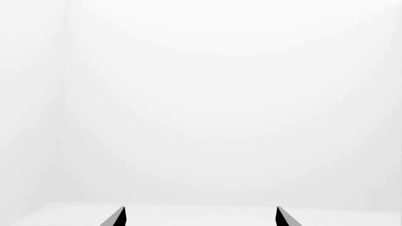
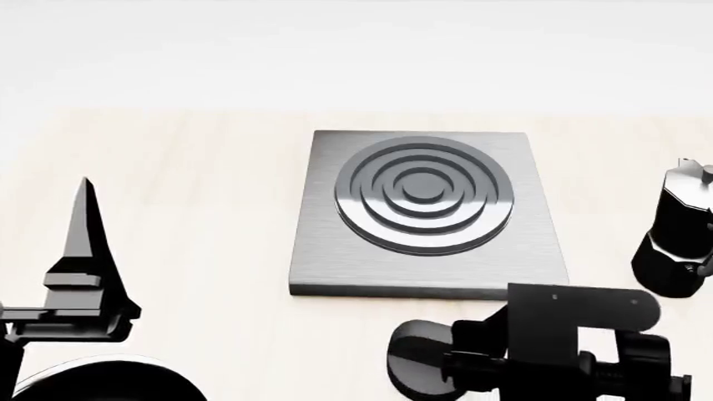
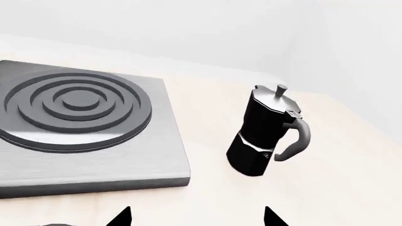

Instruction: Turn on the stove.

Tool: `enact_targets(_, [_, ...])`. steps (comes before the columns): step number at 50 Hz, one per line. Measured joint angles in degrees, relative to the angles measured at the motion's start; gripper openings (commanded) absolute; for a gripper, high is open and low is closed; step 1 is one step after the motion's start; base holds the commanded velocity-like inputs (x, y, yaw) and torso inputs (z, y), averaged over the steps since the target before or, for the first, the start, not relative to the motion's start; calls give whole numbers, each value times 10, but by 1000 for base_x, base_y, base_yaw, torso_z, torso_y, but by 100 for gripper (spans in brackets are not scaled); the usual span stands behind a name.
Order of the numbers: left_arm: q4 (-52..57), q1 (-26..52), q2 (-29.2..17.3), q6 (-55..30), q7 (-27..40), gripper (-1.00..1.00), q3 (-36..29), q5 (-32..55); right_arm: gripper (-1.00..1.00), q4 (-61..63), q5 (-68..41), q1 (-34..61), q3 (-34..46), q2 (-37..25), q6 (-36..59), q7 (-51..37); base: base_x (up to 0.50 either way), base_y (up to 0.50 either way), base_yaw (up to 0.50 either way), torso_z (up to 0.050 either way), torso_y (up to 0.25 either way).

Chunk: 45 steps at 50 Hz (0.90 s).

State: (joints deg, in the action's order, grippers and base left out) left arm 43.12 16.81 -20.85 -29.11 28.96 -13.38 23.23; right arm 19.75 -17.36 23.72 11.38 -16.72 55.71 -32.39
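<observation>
The stove is a flat square grey slab with a raised ring burner, lying mid-table. A round black knob sits in front of its near edge, partly hidden by my right arm. The stove also shows in the right wrist view. My right gripper is open and empty, low over the table just in front of the stove's near right corner. My left gripper stands at the left, pointing away from me. In the left wrist view, the left gripper is open, empty and faces a white wall.
A black moka pot stands upright on the table right of the stove, and shows in the right wrist view. A dark round shape, perhaps a pan, lies at the near left under my left arm. The pale wooden table ends at a white wall.
</observation>
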Motion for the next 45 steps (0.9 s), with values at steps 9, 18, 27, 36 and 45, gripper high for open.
enact_targets(9, [-1,0,-1,1,1,100,-1,1,100,28,0,3,8,-5,13,-4,0,0,0,0,0])
enact_targets(18, [-2,0,-3,3,2,100,-3,1,100,55,-1,6,13,-9,26,-8,0,0,0,0,0])
enact_targets(27, [-1,0,-4,4,4,100,-4,1,100,83,-3,10,19,-12,41,-13,0,0,0,0,0])
enact_targets(36, [-1,1,-6,3,6,100,-4,3,100,107,-7,16,21,-12,55,-17,0,0,0,0,0])
enact_targets(45, [-2,2,-6,3,7,100,-5,4,100,133,-12,21,22,-12,70,-21,0,0,0,0,0])
